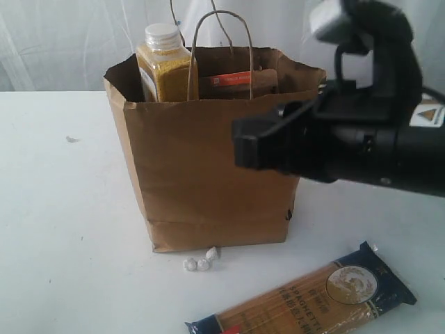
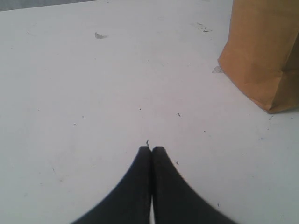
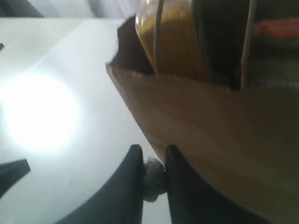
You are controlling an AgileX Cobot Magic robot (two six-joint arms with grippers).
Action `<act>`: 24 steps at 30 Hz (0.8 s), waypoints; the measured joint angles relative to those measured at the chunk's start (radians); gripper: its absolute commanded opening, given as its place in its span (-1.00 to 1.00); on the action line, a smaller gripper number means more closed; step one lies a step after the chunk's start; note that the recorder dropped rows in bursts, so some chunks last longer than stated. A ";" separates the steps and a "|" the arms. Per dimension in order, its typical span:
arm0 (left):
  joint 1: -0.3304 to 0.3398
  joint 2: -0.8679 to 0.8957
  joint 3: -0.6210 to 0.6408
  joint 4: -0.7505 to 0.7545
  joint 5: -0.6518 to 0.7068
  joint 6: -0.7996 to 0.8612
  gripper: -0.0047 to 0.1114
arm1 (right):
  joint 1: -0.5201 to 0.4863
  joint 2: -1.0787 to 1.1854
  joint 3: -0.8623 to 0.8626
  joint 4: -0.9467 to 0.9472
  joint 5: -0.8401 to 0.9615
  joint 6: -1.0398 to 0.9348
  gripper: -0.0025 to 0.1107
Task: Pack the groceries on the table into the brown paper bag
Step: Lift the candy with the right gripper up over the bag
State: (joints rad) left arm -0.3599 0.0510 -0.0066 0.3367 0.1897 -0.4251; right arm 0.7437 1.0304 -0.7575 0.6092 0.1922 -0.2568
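The brown paper bag [image 1: 208, 174] stands upright on the white table [image 1: 62, 209]. Out of its top stick the yellow-grain bottle [image 1: 167, 66] and the kraft pouch with an orange strip [image 1: 236, 80]. In front of it, the dark-blue spaghetti packet [image 1: 313, 299] lies flat at the front right. Both jars are out of view. My right gripper [image 3: 153, 156] is shut on a small greyish-white lump [image 3: 153, 179], close beside the bag's wall [image 3: 224, 135] and below its rim. My left gripper [image 2: 152, 149] is shut and holds nothing, low over bare table, with the bag's corner [image 2: 261, 51] off to one side.
Three small white lumps [image 1: 201, 262] lie on the table by the bag's front bottom edge. My right arm [image 1: 361, 139] fills the right of the exterior view and hides the bag's right side. A small dark scrap [image 1: 71, 139] marks the table at the left.
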 measured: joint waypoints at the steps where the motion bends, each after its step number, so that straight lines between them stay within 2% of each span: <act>1: 0.000 0.000 0.000 0.000 0.000 0.000 -0.92 | -0.014 -0.020 -0.019 0.000 -0.013 0.004 -0.96; 4: 0.000 0.000 0.000 0.000 0.000 0.000 -0.92 | -0.075 -0.037 -0.090 -0.032 -0.025 0.006 -0.96; 9: 0.000 0.000 0.000 0.000 0.002 0.000 -0.92 | -0.197 -0.036 -0.242 -0.279 -0.011 0.008 -0.96; 12: 0.000 0.000 0.000 0.000 0.002 0.000 -0.92 | -0.243 -0.007 -0.290 -0.342 0.042 0.008 -0.96; 18: 0.000 0.000 0.000 0.000 0.002 0.000 -0.92 | -0.304 0.128 -0.352 -0.392 0.159 0.032 -0.96; 24: 0.000 0.000 0.000 0.000 0.002 0.000 -0.92 | -0.315 0.282 -0.431 -0.399 0.267 0.047 -0.96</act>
State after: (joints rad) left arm -0.3599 0.0510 -0.0066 0.3367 0.1917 -0.4251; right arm 0.4290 1.3128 -1.1885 0.2101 0.4596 -0.2099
